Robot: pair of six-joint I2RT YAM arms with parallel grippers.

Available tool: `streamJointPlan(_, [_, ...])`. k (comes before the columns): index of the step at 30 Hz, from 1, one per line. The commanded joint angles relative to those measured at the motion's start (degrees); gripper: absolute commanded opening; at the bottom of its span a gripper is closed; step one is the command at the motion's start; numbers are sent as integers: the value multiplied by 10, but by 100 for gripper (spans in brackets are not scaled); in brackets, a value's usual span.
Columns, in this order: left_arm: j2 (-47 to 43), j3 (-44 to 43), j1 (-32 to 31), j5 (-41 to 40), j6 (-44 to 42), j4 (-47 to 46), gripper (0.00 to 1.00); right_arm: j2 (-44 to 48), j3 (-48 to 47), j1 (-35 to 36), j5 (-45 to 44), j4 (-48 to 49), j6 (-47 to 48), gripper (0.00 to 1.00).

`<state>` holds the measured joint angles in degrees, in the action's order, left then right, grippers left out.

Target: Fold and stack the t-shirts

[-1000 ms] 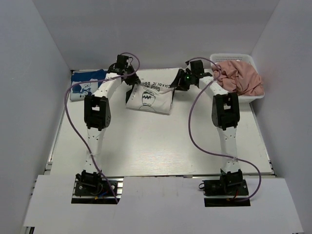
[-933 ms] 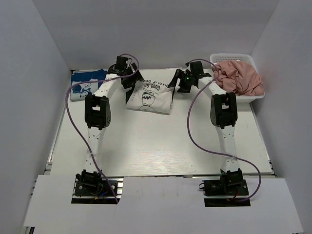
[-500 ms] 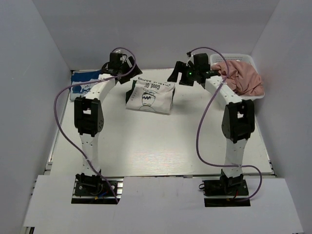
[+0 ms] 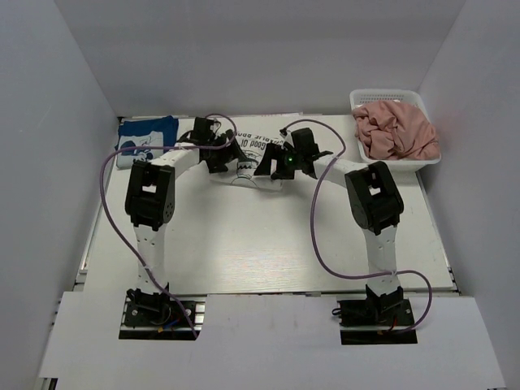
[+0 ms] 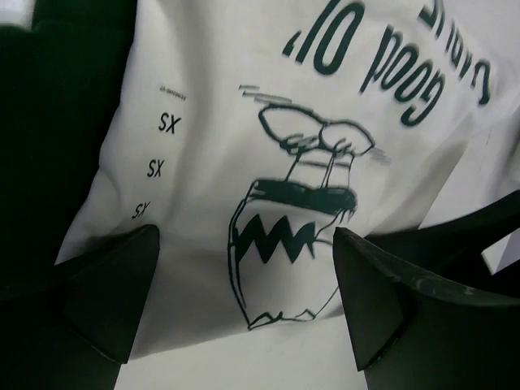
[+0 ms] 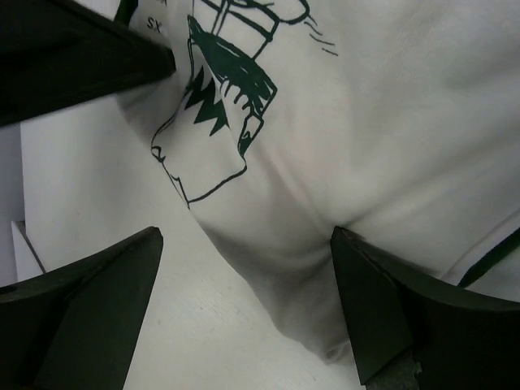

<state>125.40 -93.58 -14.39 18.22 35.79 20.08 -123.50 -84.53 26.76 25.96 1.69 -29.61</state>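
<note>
While the white t-shirt (image 4: 253, 146) lies folded at the far middle of the table (image 4: 268, 244), the top view shows the left gripper (image 4: 221, 156) and right gripper (image 4: 270, 165) low over its near part, having come in from the far edge where they hung half a second ago. The blue t-shirt (image 4: 145, 136) stays far left, and the pink t-shirt (image 4: 398, 130) stays in the basket (image 4: 387, 95).

From the left wrist, the fingers (image 5: 106, 301) are spread wide and hold nothing, with printed cloth between them.

From the right wrist, the fingers (image 6: 390, 317) are likewise released, straddling a rumpled fold, possibly just clear of it.
</note>
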Motion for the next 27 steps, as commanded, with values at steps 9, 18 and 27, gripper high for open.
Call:
streamJointPlan(9, [-149, 303, -5, 15, 10, 18, 100, 176, 301, 44, -34, 112, -23, 90])
streamJointPlan(18, [-407, 385, -28, -58, 17, 80, 100, 383, 410, 87, -101, 89, 21, 90])
streamJointPlan(27, [-454, 393, -15, -194, 12, 116, 100, 460, 389, 87, -106, 56, 54, 90])
